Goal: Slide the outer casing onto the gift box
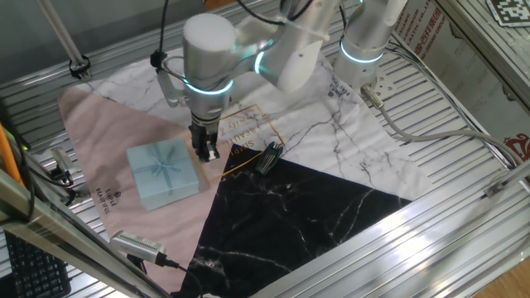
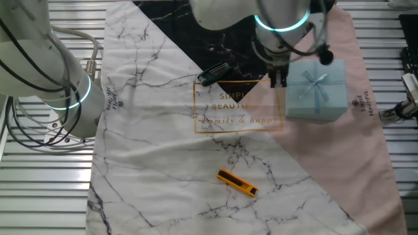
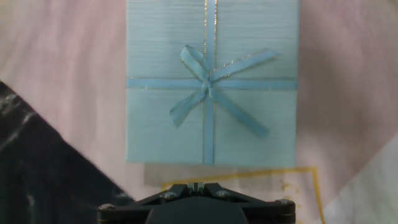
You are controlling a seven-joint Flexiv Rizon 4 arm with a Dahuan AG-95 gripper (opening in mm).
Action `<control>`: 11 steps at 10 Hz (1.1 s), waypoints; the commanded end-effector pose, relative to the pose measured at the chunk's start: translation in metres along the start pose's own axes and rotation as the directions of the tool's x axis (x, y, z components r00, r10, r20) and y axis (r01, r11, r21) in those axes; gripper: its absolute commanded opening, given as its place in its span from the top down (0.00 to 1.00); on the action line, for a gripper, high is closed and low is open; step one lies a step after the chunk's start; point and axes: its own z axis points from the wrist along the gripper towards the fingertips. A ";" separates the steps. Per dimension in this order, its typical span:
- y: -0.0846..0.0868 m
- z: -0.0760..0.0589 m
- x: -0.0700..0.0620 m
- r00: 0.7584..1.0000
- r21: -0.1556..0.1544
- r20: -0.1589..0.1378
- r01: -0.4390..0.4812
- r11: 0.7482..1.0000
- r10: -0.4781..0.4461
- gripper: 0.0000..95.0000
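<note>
Outer casing [image 1: 163,172] lay flat, bow up, on pink part of cloth [image 1: 99,141] over bench [image 1: 464,99]; black-lined gift box not visible, maybe already inside. Hand [image 1: 206,151] stood just right of casing; fingers together. Judged late step: next move calls for checking casing sits flush.

I'm looking at a lab bench; slotted aluminium-profile table frame [image 1: 464,178], loose grey cables [image 1: 431,136], white robot arm [image 1: 281,50] over a marble-print photo cloth [image 2: 157,130].
</note>
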 end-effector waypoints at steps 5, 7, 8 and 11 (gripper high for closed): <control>0.011 -0.035 0.010 1.000 0.019 -0.027 -0.007 1.000 0.007 1.00; 0.016 -0.043 0.010 1.000 0.035 0.000 -0.002 0.999 0.002 1.00; 0.018 -0.051 0.000 1.000 0.046 0.008 0.006 0.999 -0.007 1.00; 0.024 -0.069 -0.036 1.000 0.055 0.005 0.008 0.998 -0.008 1.00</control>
